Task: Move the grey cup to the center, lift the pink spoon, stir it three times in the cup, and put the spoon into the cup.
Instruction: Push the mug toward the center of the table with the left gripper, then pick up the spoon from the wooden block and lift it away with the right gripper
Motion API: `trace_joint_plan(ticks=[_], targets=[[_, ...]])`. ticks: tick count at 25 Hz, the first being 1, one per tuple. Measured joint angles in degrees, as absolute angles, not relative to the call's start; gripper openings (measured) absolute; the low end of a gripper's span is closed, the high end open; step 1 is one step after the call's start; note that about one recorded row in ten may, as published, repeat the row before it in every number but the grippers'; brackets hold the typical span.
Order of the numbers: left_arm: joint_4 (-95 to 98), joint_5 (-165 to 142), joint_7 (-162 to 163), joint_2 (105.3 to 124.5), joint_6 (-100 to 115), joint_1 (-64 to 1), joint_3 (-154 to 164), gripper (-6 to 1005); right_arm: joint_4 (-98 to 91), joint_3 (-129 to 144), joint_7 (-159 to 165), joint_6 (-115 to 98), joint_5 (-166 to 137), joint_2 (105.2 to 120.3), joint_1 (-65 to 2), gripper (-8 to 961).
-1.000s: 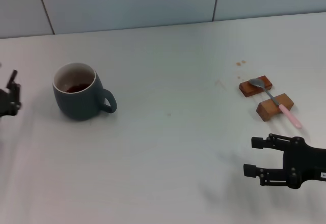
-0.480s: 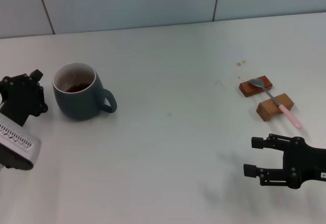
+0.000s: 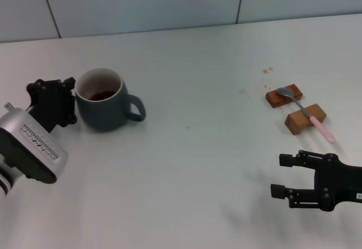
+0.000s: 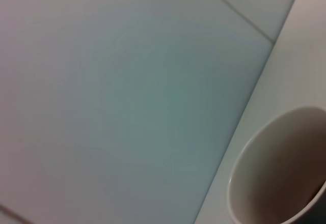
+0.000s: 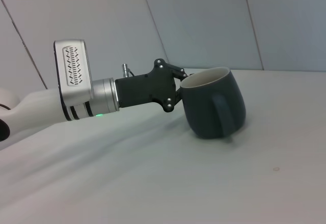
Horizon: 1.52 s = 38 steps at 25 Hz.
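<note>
The table [image 3: 192, 164] is broad and pale, and the cup [image 3: 104, 101] stands well toward my left side of it, far from the middle. My left end effector [image 3: 67, 101] is pressed up against the cup's side opposite the handle, which points toward centre. From the right wrist view it seems both closed fingers lie against the outer wall, so it is not pinching the wall but only pushing against it.

The step in hand, I judge, is bringing the cup to the centre. To do it well I should keep the base flat on the table, travel slowly, and push or pull low on the body so it does not tip. The liquid sits low, so a slosh is unlikely, but a jerk could still rock it.

My right end effector [image 3: 285, 176] hovers near the table's front right, fingers spread and holding nothing.

The cup is a rounded, dark slate-grey mug with a loop handle, pale inside, stained brown near the bottom where dark liquid lies. The spoon [image 3: 305, 113] lies well apart on the right, resting across two small wooden blocks [image 3: 305, 120], silver bowl farther from me, pink handle nearer.
</note>
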<state>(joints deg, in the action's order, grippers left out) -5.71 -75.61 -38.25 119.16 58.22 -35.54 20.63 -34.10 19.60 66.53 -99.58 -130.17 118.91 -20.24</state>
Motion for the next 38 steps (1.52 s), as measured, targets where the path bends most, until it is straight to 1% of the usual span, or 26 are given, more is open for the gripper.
trace_joint_plan(ticks=[15, 27, 29, 30, 31, 34, 35, 38], targets=[[-10.1, -86.3, -38.1, 119.18, 60.1, -38.0, 20.5, 24, -34.1, 19.6, 66.5, -99.6, -130.2, 118.92, -20.2, 756], [-14.1, -94.6, -36.1, 119.18, 62.1, -38.7, 17.3, 38, -33.6, 19.5, 66.2, -99.4, -130.0, 119.0, -20.0, 743], [-14.2, -95.0, -33.4, 119.18, 63.4, -37.8, 15.2, 41, -32.7, 19.0, 65.7, -99.1, -129.8, 118.93, -20.0, 741], [-14.2, -95.0, -27.7, 119.15, 67.1, -35.6, 10.2, 42, -31.8, 17.9, 65.5, -98.6, -129.7, 118.83, -19.9, 740], [-14.2, -95.0, -27.7, 119.15, 67.1, -35.6, 10.2, 43, -31.8, 17.9, 65.5, -98.6, -129.7, 118.83, -19.9, 739], [-13.8, -95.1, -17.6, 118.81, 71.9, -33.0, 5.2, 46, -30.1, 12.9, 65.5, -97.0, -129.6, 118.83, -19.9, 736], [-12.3, -95.1, -8.2, 118.61, 74.2, -31.5, 4.0, 47, -28.0, 7.7, 65.7, -96.3, -129.6, 118.74, -19.9, 735], [-9.7, -95.4, 0.6, 118.53, 75.0, -30.9, 4.7, 51, -26.1, 2.5, 65.7, -96.2, -129.5, 118.65, -19.9, 732]])
